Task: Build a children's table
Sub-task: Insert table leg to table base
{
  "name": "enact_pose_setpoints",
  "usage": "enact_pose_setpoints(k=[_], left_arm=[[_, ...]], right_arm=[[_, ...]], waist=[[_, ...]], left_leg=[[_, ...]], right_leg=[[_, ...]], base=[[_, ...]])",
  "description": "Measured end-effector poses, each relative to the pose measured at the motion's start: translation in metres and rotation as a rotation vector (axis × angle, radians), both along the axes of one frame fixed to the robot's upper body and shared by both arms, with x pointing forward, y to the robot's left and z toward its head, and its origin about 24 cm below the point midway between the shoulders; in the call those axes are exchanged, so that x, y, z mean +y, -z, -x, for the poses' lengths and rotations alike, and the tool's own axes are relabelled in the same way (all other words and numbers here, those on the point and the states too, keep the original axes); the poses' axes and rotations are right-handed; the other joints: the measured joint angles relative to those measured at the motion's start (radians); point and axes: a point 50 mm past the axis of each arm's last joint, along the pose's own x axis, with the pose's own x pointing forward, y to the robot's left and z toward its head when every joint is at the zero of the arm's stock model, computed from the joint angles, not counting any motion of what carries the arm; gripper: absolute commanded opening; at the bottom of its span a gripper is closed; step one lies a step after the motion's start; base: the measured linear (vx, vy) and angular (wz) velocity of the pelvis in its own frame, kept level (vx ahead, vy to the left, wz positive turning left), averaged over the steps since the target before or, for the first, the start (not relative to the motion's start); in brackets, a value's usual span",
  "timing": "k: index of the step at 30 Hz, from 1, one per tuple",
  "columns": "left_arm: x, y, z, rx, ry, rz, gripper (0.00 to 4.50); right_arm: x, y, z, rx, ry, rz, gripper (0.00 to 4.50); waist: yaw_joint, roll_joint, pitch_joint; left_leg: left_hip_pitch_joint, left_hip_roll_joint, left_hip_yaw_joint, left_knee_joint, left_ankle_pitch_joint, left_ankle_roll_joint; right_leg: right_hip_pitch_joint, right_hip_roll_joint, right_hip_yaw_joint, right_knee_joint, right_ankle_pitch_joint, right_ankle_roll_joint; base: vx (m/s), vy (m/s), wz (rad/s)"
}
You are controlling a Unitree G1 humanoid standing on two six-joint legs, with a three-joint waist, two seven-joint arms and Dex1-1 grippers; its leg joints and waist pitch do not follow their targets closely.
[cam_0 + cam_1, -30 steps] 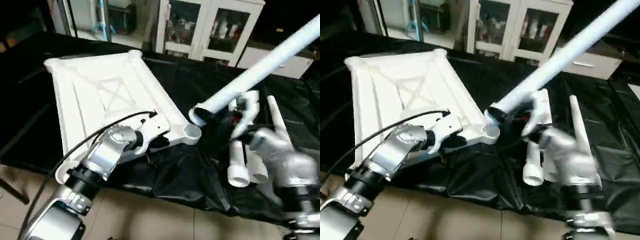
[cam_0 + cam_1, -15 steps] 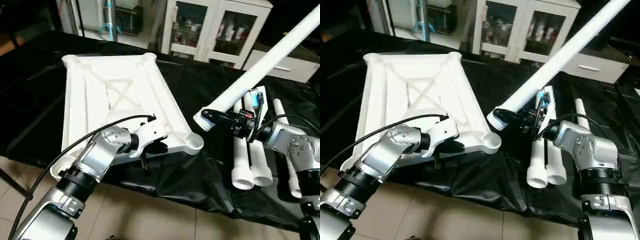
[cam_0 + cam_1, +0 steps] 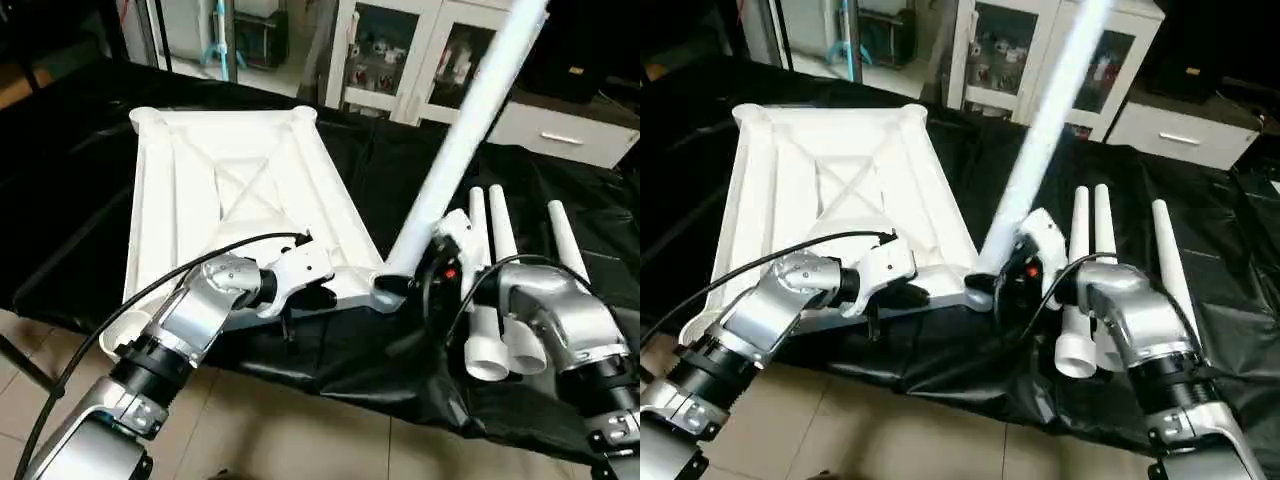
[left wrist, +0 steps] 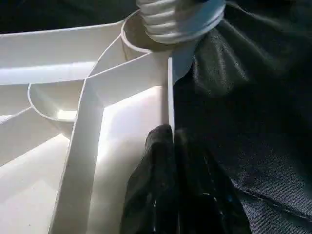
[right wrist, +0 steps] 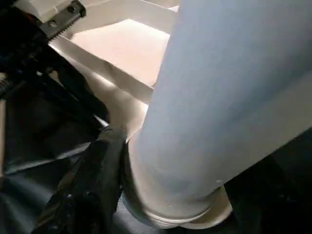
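The children's table top (image 3: 230,180) lies upside down on the black-covered work table, ribs facing up. My left gripper (image 3: 305,296) is shut on the thin near rim (image 4: 169,92), close to the near right corner socket (image 4: 139,46). My right gripper (image 3: 428,280) is shut around the thick lower end of one white leg (image 3: 460,140). That leg rises steeply up and away. Its threaded end (image 4: 180,19) sits at the mouth of that corner socket. In the right wrist view a black finger (image 5: 95,187) presses against the leg (image 5: 219,97).
Two more white legs (image 3: 497,235) lie side by side on the black cloth right of the table top, and a third (image 3: 565,240) lies further right. Glass-door cabinets (image 3: 400,50) stand behind. Tiled floor (image 3: 300,430) lies below the table's near edge.
My right gripper has swung the leg from a low slant to a steep one. Its threaded end has gone left, onto the near right corner socket. The left gripper has kept its hold.
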Motion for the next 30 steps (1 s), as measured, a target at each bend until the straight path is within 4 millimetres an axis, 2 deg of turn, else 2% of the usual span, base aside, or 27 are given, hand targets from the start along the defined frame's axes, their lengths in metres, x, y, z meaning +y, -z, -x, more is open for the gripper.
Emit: enact_pose_setpoints(k=[11,30], left_arm=[[0.0,0.0,0.001,0.013,0.022,-0.002,0.0],[0.0,0.0,0.001,0.021,0.026,-0.011,0.0]], right_arm=[[-0.003,0.007,-0.005,-0.011,-0.028,0.066,2.56],[0.0,0.018,-0.014,0.015,-0.005,0.039,2.56]], waist=[[0.001,-0.001,0.0],[-0.002,-0.007,-0.005]], left_leg=[[0.0,0.0,0.0,0.001,0.0,0.0],[0.002,0.0,0.0,0.002,0.0,0.001]], right_leg=[[0.0,0.0,0.0,0.001,0.0,0.0],[0.002,0.0,0.0,0.002,0.0,0.0]], base=[[0.0,0.0,0.0],[0.0,0.0,0.0]])
